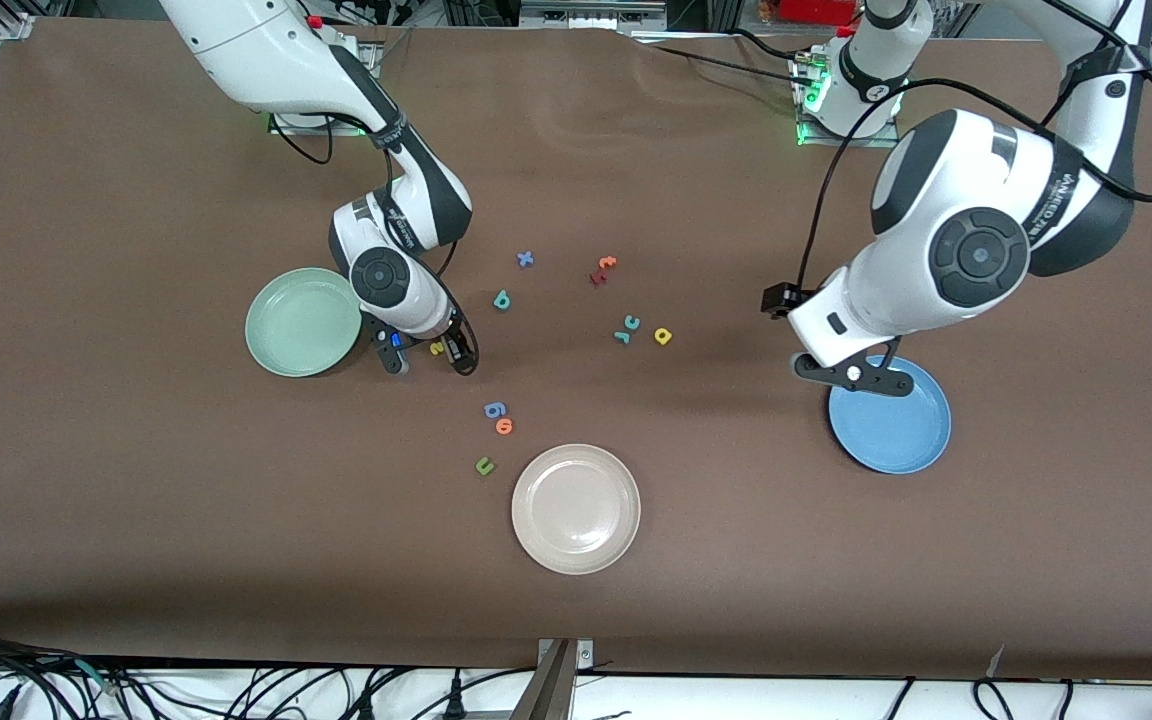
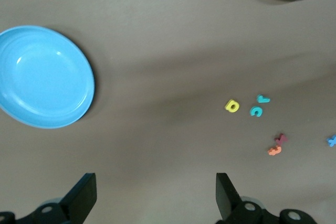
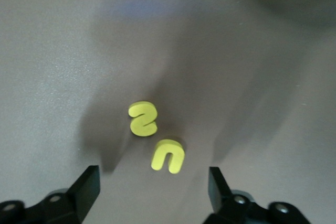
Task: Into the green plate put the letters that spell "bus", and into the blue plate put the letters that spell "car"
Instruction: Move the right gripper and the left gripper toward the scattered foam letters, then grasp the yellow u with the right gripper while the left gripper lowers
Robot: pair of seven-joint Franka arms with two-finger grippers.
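Your right gripper [image 1: 428, 355] sits low beside the green plate [image 1: 302, 322], fingers apart and straddling the yellow "s" [image 3: 143, 118] and yellow "u" [image 3: 168, 156], gripping neither; the teal "b" [image 1: 502, 299] lies on the table a little farther from the plate toward the left arm's end. Your left gripper [image 1: 854, 374] hangs with fingers spread wide and empty high over the table beside the blue plate [image 1: 896, 425]. You see the teal "c" [image 2: 255, 110], teal "r" [image 2: 263, 98] and yellow "a" [image 2: 232, 106] clustered on the table between the two plates.
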